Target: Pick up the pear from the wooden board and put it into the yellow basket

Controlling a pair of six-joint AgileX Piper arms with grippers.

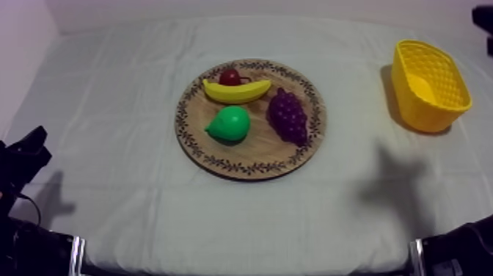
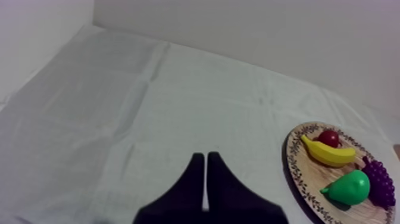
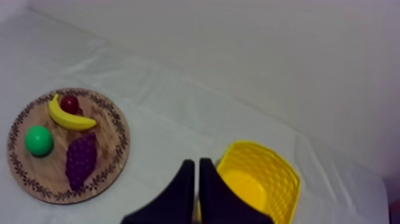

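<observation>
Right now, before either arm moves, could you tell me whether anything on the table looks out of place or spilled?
Nothing stands out. The pear, banana, grapes and small red fruit all lie on the wooden board, none spilled onto the cloth. The yellow basket sits apart from the board, with nothing in it.

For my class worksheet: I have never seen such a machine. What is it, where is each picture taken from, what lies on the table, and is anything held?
It is a robot with two arms, one at each side of a cloth-covered table. One picture looks down from above the table. The other two come from cameras riding on the left and right arms. On the wooden board lie a pear, a banana, grapes and a small red fruit. A yellow basket stands apart from it, on the right arm's side. The left pincer and right pincer are both shut, holding nothing.
</observation>
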